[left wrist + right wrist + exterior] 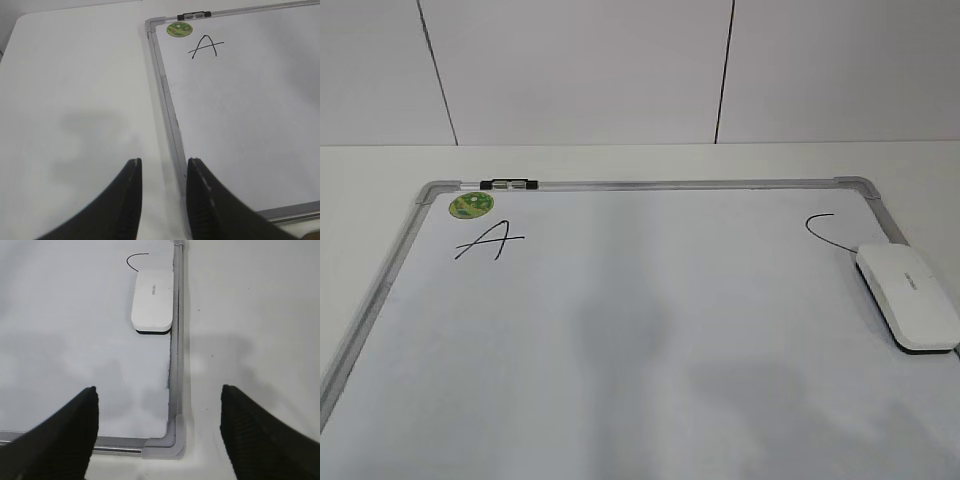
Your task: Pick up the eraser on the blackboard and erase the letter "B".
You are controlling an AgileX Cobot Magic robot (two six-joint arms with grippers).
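Eraser flat on blackboard beside "C"

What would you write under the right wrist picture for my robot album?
Open right gripper hovering over the blackboard corner, with the white eraser lying by the frame, covering part of the letter C.

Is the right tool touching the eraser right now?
Apart. In the right wrist view the right tool stands open near the board's corner, with bare blackboard between it and the eraser.
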